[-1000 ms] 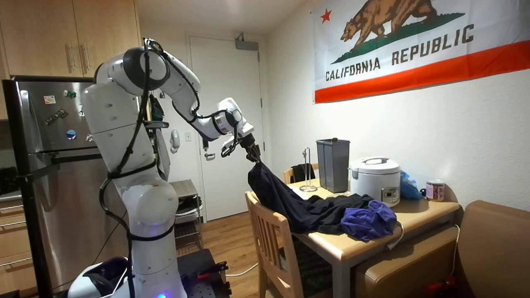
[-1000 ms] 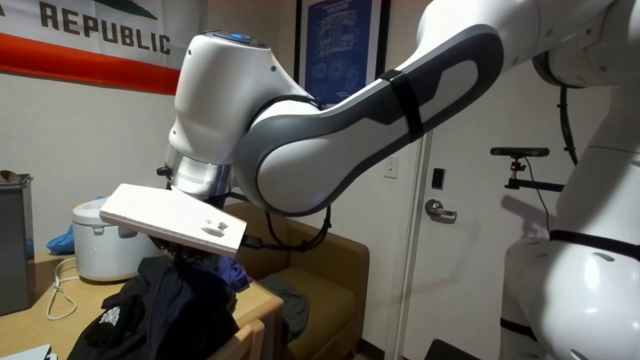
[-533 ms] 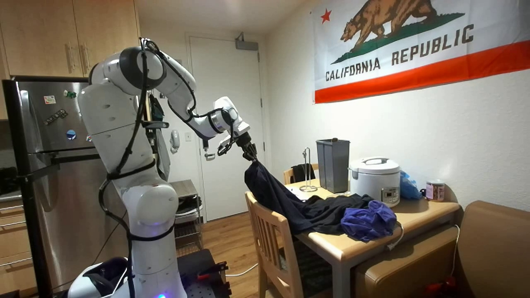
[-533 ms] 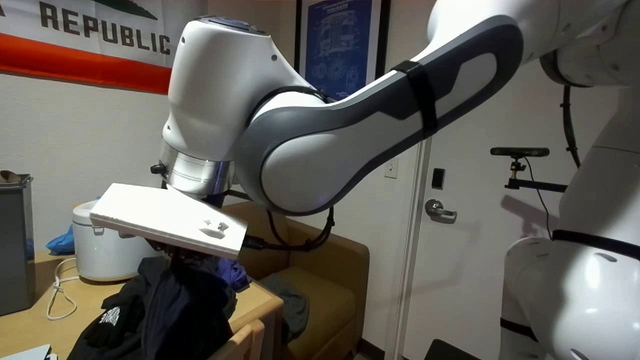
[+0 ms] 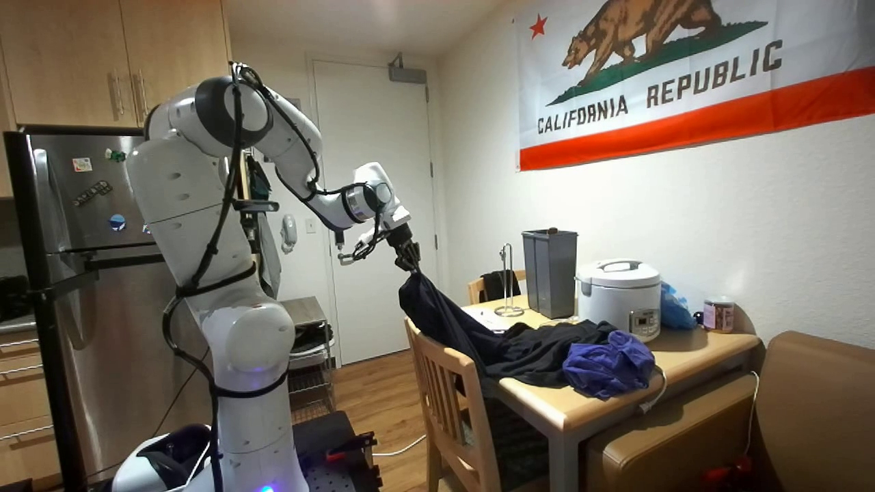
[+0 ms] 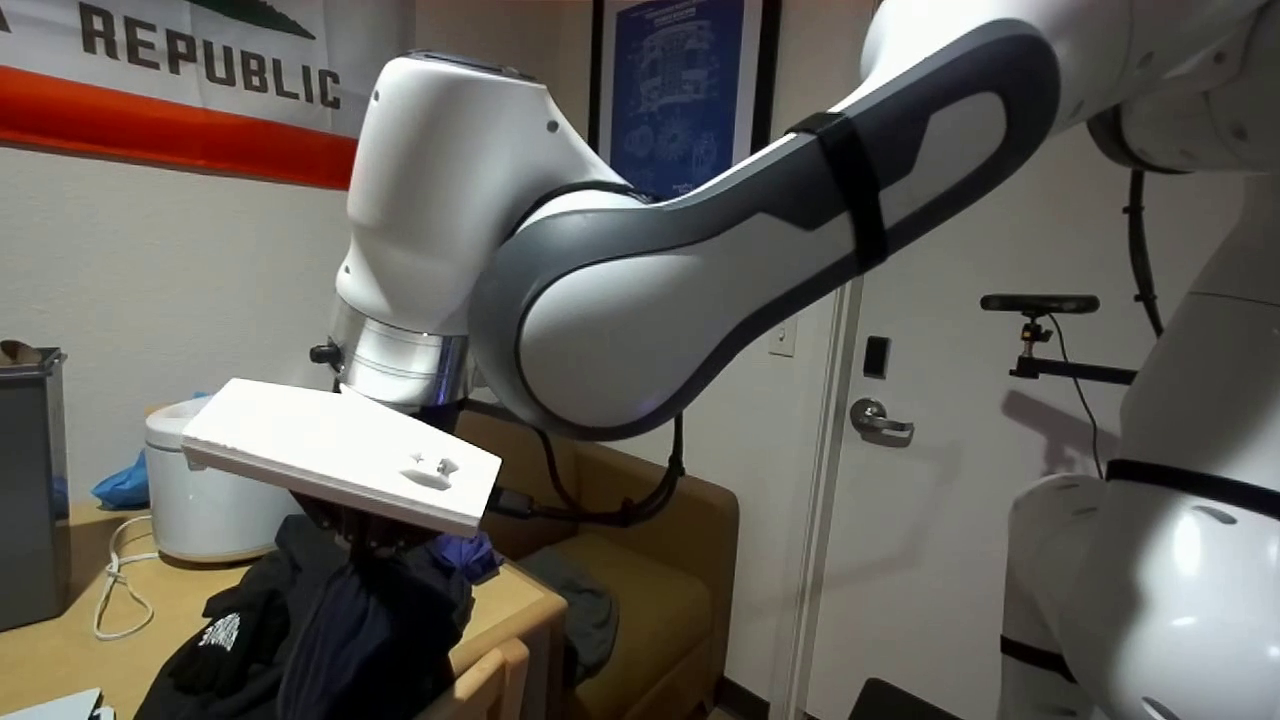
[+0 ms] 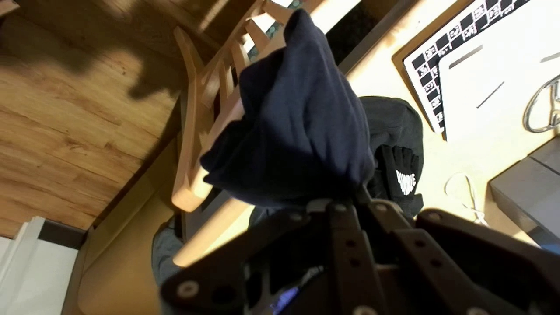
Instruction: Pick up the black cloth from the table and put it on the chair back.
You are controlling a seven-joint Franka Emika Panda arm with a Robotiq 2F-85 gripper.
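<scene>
- In an exterior view, the jaws are closed on the gathered upper end of the black cloth (image 5: 448, 321), above the top rail of the chair back (image 5: 444, 352).
- The black cloth slopes from the jaws toward the bench (image 5: 704, 347), where dark fabric (image 5: 554, 348) lies (whether it is the same piece cannot be told). Contact with the rail cannot be confirmed.
- A purple-blue cloth (image 5: 608, 362) lies against the dark fabric; a rice cooker (image 5: 618, 297) and a grey bin (image 5: 550, 273) stand upright on the bench.
- In an exterior view, a white panel (image 6: 340, 450) partly covers the jaws; the black cloth hangs directly below them. A black item with white lettering (image 6: 205, 660) lies beside it. A padded armchair (image 6: 655, 590) beyond the bench bears a grey cloth (image 6: 585, 605).
- In the wrist view, the jaws enter from the lower edge, tips together on the black cloth (navy in tint here). The cloth spreads across the view, hiding part of the chair back; wooden floor (image 7: 87, 140) shows past the slats.
</scene>
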